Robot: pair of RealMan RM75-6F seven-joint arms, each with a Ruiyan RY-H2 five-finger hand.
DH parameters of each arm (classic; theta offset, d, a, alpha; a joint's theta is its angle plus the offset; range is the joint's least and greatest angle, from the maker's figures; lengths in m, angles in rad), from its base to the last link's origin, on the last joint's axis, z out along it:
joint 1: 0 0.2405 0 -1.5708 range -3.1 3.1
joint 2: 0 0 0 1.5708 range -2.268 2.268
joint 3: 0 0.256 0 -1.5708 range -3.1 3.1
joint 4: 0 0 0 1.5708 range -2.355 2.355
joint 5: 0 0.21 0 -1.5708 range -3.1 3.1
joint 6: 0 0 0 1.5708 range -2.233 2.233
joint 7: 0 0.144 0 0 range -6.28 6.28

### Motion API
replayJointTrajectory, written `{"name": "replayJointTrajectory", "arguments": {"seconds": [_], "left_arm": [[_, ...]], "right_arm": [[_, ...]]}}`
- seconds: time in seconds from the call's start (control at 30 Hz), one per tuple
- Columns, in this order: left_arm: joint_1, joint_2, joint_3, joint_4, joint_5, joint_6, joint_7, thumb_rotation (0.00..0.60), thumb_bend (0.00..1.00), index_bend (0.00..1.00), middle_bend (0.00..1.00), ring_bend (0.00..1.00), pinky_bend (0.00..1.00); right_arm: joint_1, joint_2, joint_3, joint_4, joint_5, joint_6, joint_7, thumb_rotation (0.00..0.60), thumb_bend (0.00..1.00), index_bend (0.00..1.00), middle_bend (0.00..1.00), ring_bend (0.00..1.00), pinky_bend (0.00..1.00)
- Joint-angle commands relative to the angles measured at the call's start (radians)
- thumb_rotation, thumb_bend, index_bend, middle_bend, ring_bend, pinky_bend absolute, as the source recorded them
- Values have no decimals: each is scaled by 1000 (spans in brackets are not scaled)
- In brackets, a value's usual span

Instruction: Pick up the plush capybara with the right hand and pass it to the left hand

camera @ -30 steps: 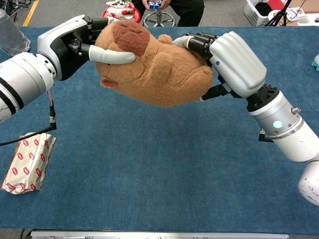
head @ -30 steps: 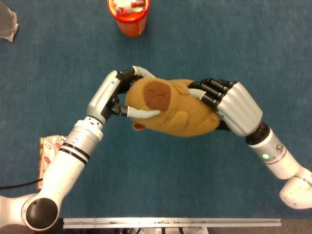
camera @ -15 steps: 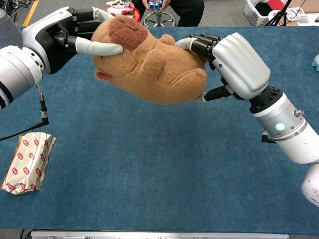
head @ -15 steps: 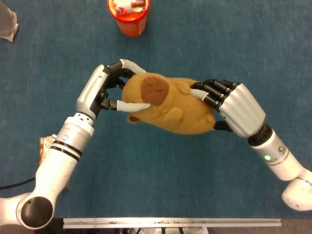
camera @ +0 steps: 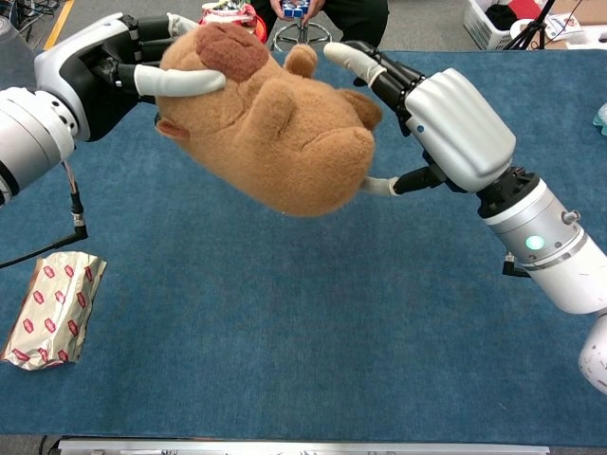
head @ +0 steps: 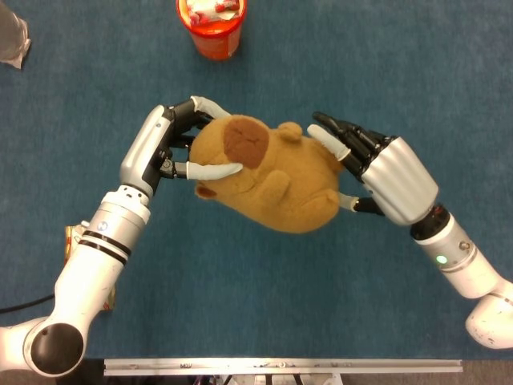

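The tan plush capybara (head: 272, 180) hangs in the air over the blue table, head to the left, its rear end sagging down. My left hand (head: 172, 148) grips its head, with one finger across the brown face patch and others behind it. My right hand (head: 377, 172) is at the plush's rear with its fingers stretched out and spread away from the fur; only the thumb stays close under the body. In the chest view the capybara (camera: 285, 133) tilts down to the right between the left hand (camera: 104, 71) and the right hand (camera: 446, 123).
An orange cup (head: 212, 24) stands at the table's far edge. A red-patterned foil packet (camera: 52, 322) lies near the front left, below my left arm. Beyond the table are a person on a stool (camera: 303, 14) and a white basket (camera: 493, 24).
My right hand's fingers have opened off the capybara's back. The plush's rear has dropped and swung down while my left hand keeps its head and has pulled it slightly left.
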Motion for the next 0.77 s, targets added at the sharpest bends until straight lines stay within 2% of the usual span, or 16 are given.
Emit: {"name": "replayJointTrajectory", "arguments": {"seconds": [0.03, 0.23, 0.4, 0.77], "left_arm": [[2, 2, -1, 0, 2, -2, -2, 600, 0, 522, 464, 502, 807], [6, 3, -4, 3, 1, -5, -9, 600, 0, 522, 464, 503, 807], [2, 1, -10, 15, -7, -14, -12, 600, 0, 522, 465, 503, 807], [1, -20, -2, 19, -17, -1, 8, 600, 0, 524, 466, 504, 807]], "right_arm": [[1, 3, -3, 1, -7, 6, 10, 600, 0, 0, 13, 160, 576], [-3, 15, -15, -9, -23, 20, 23, 600, 0, 0, 0, 75, 497], [-12, 34, -26, -23, -47, 50, 26, 600, 0, 0, 0, 70, 465], [-39, 69, -41, -36, -74, 100, 36, 600, 0, 0, 0, 70, 463]]}}
